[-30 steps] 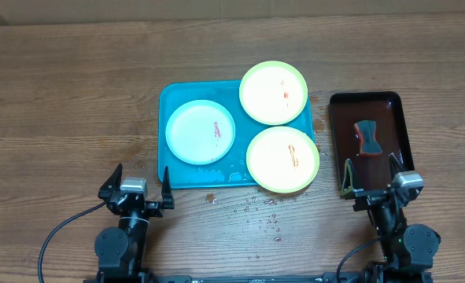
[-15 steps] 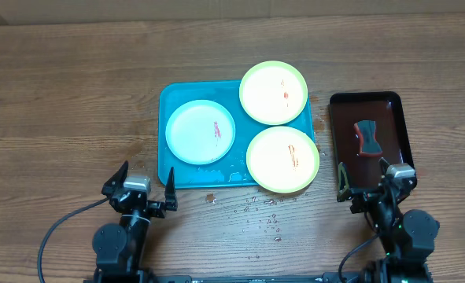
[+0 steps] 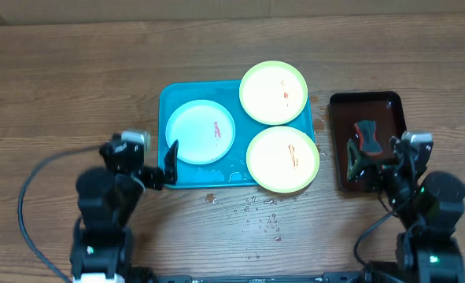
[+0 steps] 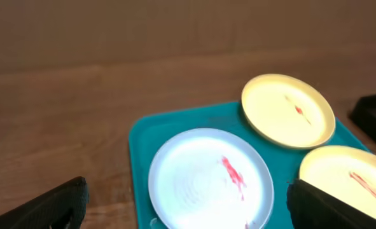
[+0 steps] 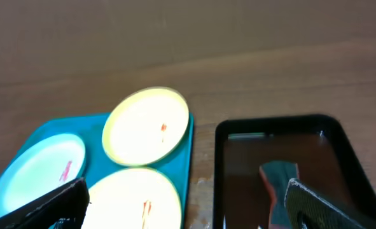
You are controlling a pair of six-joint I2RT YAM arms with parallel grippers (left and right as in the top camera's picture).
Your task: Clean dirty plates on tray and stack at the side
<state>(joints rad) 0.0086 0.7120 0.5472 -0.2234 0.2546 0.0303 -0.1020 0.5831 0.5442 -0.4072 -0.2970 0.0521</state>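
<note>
The turquoise tray [image 3: 173,177] holds three red-smeared plates: a blue-rimmed one [image 3: 201,131] at left, a green-rimmed one [image 3: 274,92] at back right and a green-rimmed one [image 3: 283,159] at front right. They also show in the left wrist view: blue-rimmed [image 4: 208,181], back green [image 4: 288,111], front green [image 4: 340,175]. My left gripper [image 3: 147,157] is open and empty at the tray's front left corner. My right gripper [image 3: 378,153] is open and empty over the dark tray [image 3: 339,106], just in front of a red-and-grey scrubber [image 3: 367,136].
Water drops [image 3: 260,216] lie on the wooden table in front of the turquoise tray. The dark tray sits right of it, also seen in the right wrist view [image 5: 238,127] with the scrubber [image 5: 278,178] inside.
Both arms have moved forward from the table's front edge: the left gripper to the turquoise tray's front left corner, the right gripper over the dark tray. Plates have not moved.
</note>
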